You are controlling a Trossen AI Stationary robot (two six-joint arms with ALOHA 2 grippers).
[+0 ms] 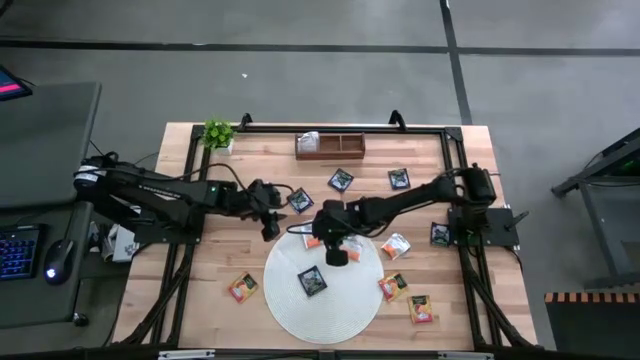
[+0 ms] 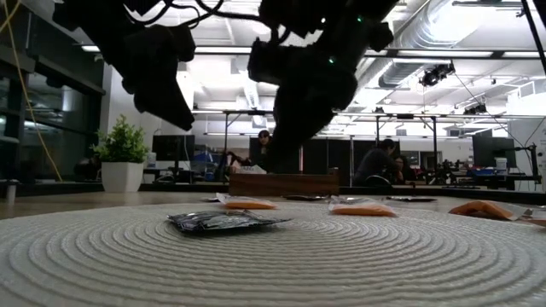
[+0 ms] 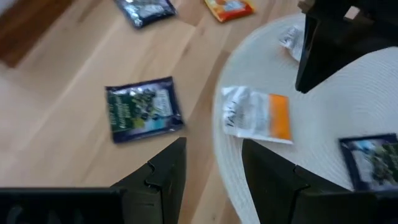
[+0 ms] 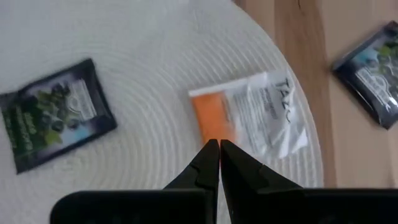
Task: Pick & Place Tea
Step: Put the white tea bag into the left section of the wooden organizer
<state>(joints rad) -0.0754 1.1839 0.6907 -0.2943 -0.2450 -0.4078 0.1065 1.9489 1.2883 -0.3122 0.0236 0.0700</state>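
A white-and-orange tea sachet [image 4: 249,115] lies on the far left rim of the round white mat [image 1: 322,300]. My right gripper [image 4: 219,146] is shut, its tips over the sachet's orange end. In the low view they hang a little above the mat. A black sachet [image 4: 53,121] lies flat at the mat's middle. My left gripper [image 3: 214,165] is open and empty above the mat's left edge. It is to the left of both the white-and-orange sachet [image 3: 258,115] and another black sachet [image 3: 143,109] that lies on the wood.
The brown wooden tray [image 1: 330,146] stands at the far edge, a potted plant [image 1: 218,133] at the far left corner. More sachets lie scattered on the wood: black ones [image 1: 341,180] toward the far side, red-orange ones [image 1: 243,288] near the front. The two arms stand close together.
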